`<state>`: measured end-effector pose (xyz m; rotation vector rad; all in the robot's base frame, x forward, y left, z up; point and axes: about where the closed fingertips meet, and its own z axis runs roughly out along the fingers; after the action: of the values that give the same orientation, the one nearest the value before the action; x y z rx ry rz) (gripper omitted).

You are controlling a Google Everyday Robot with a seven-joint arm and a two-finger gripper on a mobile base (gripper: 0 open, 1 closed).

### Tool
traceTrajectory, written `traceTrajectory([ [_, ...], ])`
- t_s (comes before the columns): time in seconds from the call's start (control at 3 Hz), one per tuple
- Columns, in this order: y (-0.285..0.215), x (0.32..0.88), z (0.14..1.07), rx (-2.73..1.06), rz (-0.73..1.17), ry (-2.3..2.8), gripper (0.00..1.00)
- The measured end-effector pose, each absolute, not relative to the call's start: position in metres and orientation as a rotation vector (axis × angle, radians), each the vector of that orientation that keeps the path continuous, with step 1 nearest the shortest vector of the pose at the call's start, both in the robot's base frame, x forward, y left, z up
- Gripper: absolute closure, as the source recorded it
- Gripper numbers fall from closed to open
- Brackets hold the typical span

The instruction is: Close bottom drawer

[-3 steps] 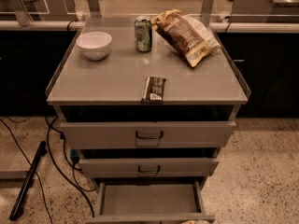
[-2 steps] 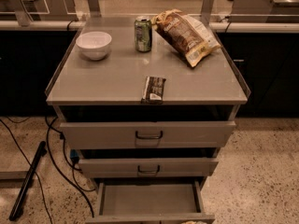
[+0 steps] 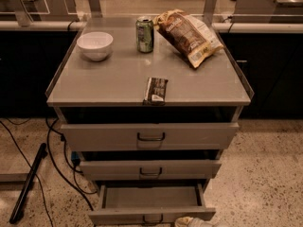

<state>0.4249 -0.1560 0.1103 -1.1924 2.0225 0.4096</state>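
Camera view: bottom drawer (image 3: 150,200) not yet closed.
It juts out past the table's (image 3: 118,77) front edge. My gripper (image 3: 191,222) sits just beside its front; I cannot tell whether it is open or closed. Most of the push remains.

Gripper (image 3: 191,222) at lower edge, barely visible

The pale end effector (image 3: 192,222) pokes a little further into view at the bottom edge, just below the bottom drawer (image 3: 151,205) front.
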Motion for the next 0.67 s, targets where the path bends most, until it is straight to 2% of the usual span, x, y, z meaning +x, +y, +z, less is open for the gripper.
traceTrajectory([
  [0.67, -0.146, 0.466, 0.094, -1.198, 0.359, 1.965, 1.0],
])
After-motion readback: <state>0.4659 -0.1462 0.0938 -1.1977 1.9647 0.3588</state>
